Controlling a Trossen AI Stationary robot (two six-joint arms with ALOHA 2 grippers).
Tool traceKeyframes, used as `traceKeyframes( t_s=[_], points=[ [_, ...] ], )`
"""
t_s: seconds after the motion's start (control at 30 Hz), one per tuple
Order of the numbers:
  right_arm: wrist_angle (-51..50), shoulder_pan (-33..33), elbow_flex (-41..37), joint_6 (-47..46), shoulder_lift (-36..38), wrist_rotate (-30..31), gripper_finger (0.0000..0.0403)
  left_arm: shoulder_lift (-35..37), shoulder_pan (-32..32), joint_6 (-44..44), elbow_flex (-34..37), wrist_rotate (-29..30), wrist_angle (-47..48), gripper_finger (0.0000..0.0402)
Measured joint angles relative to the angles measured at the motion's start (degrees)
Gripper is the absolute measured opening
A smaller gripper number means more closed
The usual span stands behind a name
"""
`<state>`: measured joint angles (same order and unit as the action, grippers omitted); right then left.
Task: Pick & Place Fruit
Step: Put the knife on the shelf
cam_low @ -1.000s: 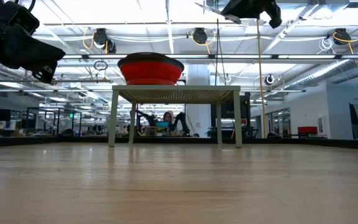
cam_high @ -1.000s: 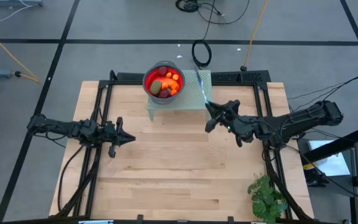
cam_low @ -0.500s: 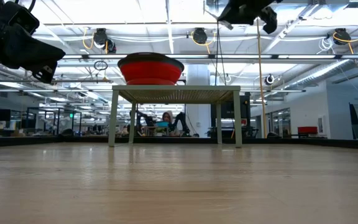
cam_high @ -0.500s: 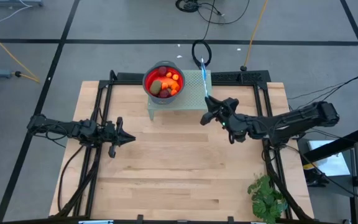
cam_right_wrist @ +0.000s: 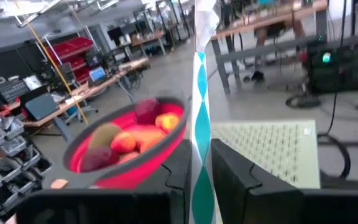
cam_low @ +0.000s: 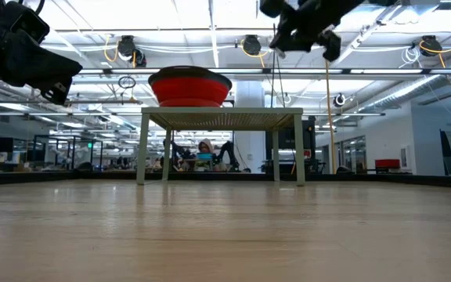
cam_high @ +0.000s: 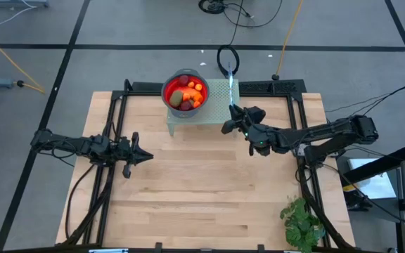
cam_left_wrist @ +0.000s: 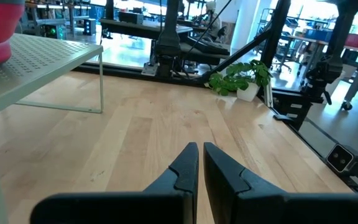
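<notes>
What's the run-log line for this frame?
left gripper: shut, empty, idle over left table | right gripper: shut on knife, beside stand | fruit: in red bowl on stand

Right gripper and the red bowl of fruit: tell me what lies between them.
In the high view, only bare perforated stand top separates the right gripper, shut on the knife, from the red bowl of fruit.

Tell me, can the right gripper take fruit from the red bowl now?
Probably not: the right gripper is shut on the knife, though the fruit in the red bowl lies uncovered nearby.
</notes>
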<state>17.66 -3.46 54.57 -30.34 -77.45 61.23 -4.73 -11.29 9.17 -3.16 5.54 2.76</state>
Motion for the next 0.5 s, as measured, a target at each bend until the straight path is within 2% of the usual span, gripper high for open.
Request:
traceKeyframes(
  t_s=[0.23, 0.5],
  points=[
    [-10.78, 3.05, 1.53, -10.76, -0.53, -5.8, 0.0034, -0.01, 0.01, 0.02, 0.0, -0.02, 0.0, 0.0024],
    [-34.34, 7.23, 13.32, -19.11, -3.67, -14.42, 0.0034, 0.0, 0.01, 0.02, 0.0, -0.02, 0.02, 0.0024]
  ],
)
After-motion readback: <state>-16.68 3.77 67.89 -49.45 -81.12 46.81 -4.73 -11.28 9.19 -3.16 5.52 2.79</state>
